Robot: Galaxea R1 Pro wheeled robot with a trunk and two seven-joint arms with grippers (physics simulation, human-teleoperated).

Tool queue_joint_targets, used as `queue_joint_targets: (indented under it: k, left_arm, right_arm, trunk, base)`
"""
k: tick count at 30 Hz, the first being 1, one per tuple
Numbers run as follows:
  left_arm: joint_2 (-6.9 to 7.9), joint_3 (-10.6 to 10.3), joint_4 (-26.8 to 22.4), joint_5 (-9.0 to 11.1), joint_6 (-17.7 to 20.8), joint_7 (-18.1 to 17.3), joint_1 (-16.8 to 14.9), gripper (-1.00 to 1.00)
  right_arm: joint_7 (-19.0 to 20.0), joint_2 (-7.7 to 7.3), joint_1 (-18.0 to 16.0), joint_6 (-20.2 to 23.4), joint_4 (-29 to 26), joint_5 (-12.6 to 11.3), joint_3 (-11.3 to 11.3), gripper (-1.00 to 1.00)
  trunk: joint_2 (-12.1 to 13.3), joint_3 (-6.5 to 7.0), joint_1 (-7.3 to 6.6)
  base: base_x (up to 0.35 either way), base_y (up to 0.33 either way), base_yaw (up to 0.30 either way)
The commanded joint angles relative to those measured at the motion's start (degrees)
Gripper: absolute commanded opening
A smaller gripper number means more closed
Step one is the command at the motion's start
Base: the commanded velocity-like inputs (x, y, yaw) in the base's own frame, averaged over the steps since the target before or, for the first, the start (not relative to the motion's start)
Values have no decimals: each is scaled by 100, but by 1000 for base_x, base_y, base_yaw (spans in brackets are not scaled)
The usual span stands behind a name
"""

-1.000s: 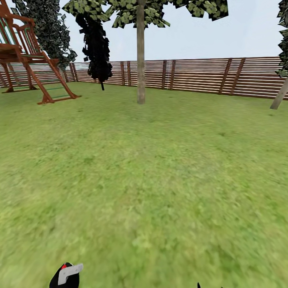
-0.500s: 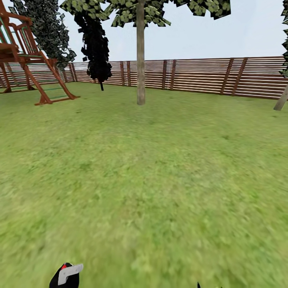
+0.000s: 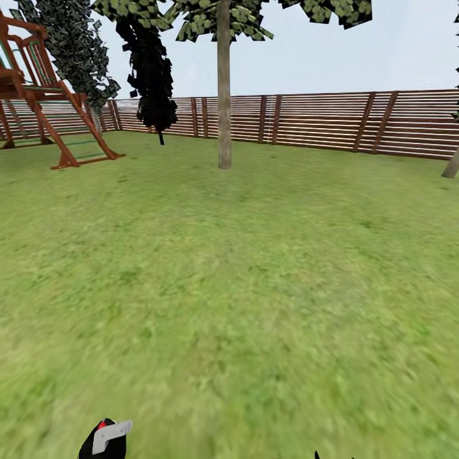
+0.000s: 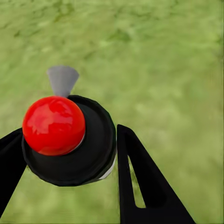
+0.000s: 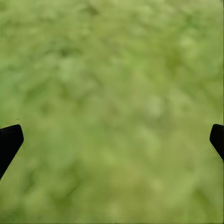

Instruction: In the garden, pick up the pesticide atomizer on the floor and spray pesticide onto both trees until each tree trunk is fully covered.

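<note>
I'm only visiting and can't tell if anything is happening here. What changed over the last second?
Only the camera shifted: the whole garden slid a little in view, the leaning trunk at the right fence nearly leaving the picture, so the robot is turning or rolling. The atomizer stayed clamped in the left gripper, at the same spot in the head view. The right gripper stayed open over the grass.

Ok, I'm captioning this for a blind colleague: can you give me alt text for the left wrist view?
The left gripper holds the pesticide atomizer, seen from above: a round black body with a glossy red cap and a grey nozzle, between two black fingers. Blurred green lawn lies beneath.
</note>
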Motion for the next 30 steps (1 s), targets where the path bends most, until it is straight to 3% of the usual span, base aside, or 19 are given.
queue_joint_targets:
  k: [1,30]
  left_arm:
    - [0,1,-2,-2,0,0,0,-100]
    - [0,1,-5,1,0,0,0,-100]
  right_arm:
    - [0,-1,0,0,0,0,0,100]
    - [0,-1,0,0,0,0,0,100]
  trunk:
    - [0,0,0]
    - [0,0,0]
  base:
    - [340,0,0]
    - [340,0,0]
